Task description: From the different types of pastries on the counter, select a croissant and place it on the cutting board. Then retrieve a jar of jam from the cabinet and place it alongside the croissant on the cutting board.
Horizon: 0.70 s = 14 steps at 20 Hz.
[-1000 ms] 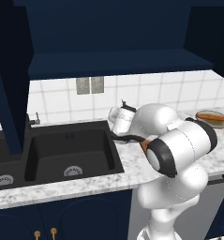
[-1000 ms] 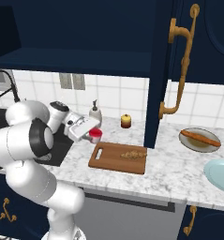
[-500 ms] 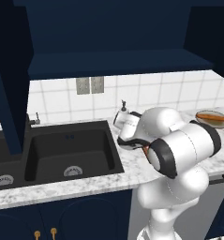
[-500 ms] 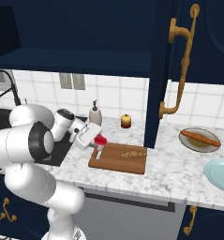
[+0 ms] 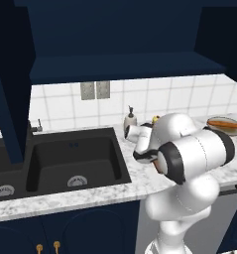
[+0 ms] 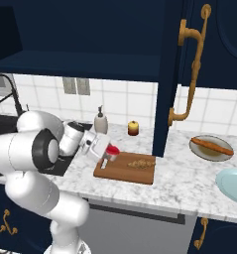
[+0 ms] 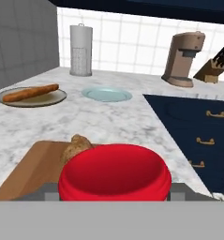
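Observation:
My gripper (image 6: 107, 156) is shut on the jar of jam (image 6: 111, 150), a small red jar held low over the left end of the cutting board (image 6: 124, 170). The croissant (image 6: 141, 162) lies on the board's right half, a short way from the jar. In the hand view the jar's red lid (image 7: 114, 172) sits between my fingertips, with the croissant (image 7: 77, 146) just behind it on the board (image 7: 29, 174). Whether the jar touches the board I cannot tell. The cabinet door (image 6: 169, 74) with its brass handle (image 6: 190, 74) hangs open above the counter (image 6: 184, 183).
The longer orange pastry (image 6: 212, 145) lies on a plate, right of the board, with a pale blue plate (image 6: 234, 178) nearer the counter edge. A soap bottle (image 6: 100, 121) and a round yellow-red thing (image 6: 133, 128) stand by the wall. The black sink (image 5: 75, 158) is left of the arm.
My gripper has carried the jar rightward and down, from beside the sink to over the board's left end. The croissant and board have stayed put.

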Available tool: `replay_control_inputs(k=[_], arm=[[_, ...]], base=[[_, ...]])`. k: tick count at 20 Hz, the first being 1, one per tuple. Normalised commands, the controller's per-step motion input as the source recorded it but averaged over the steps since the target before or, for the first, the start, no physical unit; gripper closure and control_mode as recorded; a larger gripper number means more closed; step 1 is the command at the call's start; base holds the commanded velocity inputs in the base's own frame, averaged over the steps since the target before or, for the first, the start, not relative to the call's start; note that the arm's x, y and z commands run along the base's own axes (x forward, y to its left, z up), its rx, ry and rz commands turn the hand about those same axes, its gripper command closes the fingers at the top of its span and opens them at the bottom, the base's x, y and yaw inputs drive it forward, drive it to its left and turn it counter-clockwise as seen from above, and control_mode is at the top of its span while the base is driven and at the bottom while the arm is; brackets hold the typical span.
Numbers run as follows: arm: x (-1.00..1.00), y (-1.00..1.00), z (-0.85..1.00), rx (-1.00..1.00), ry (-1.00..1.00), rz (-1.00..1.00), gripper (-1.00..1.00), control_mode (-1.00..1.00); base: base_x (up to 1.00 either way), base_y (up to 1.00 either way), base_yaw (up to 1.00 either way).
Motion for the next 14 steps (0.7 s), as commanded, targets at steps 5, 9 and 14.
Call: replay_control_inputs(k=[5,9,14], arm=[[0.05,0.03,-0.63,-0.08,-0.07,-0.02,1.0,-1.0],[0.0,0.13,-0.41,0.0,-0.1,0.0,1.0,-1.0],[0.01,0.12,-0.4,0.0,-0.11,-0.01,1.0,-1.0]], base=[[0.0,0.0,0.0],[0.0,0.0,0.0],[0.0,0.0,0.0]])
